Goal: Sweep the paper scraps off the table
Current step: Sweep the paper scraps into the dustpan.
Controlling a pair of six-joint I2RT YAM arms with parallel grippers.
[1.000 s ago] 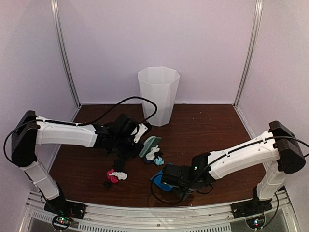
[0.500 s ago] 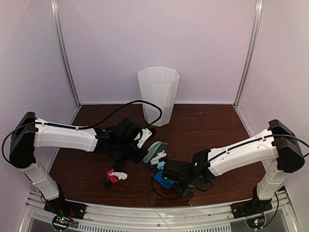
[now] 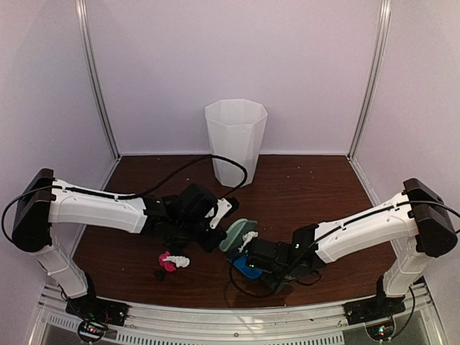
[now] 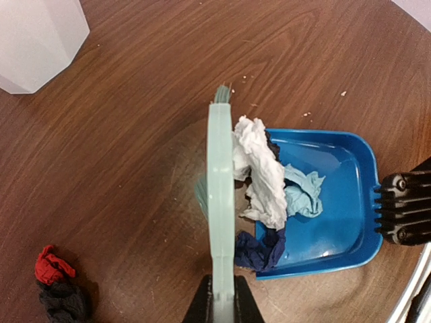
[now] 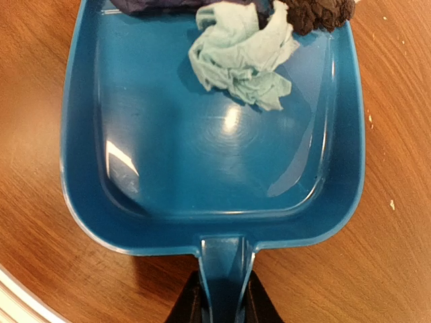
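Left jaws: the left gripper (image 4: pixel 221 297) is clenched on the handle of the mint-green brush (image 4: pixel 220 202), which stands on its edge with the bristles down on the table (image 4: pixel 135 134).
Right jaws: the right gripper (image 5: pixel 219 299) is clamped on the short handle of the blue dustpan (image 5: pixel 202 168), and the pan lies flat on the wood.
Brush to pan: the pan's open mouth is at 5 o'clock from the brush, just beside it.
Scraps at the mouth: a white wad (image 4: pixel 259 168) is pressed between the brush and the pan's lip. A pale blue wad (image 5: pixel 242 60) is already inside. A navy strip (image 4: pixel 259 249) lies across the lip.
What changed: in the last second the brush travelled toward 4 o'clock in the top view and pushed this bunch from the bare table to the pan. The pan edged a little to meet it.
Meaning: the first bunch seems almost collected; probably one more short push is needed.
Not yet swept: the red and black scraps (image 4: pixel 54 282) lie at 8 o'clock from the brush, well apart and not moved.
Bin: the white bin (image 3: pixel 236 142) stands at 12 o'clock.
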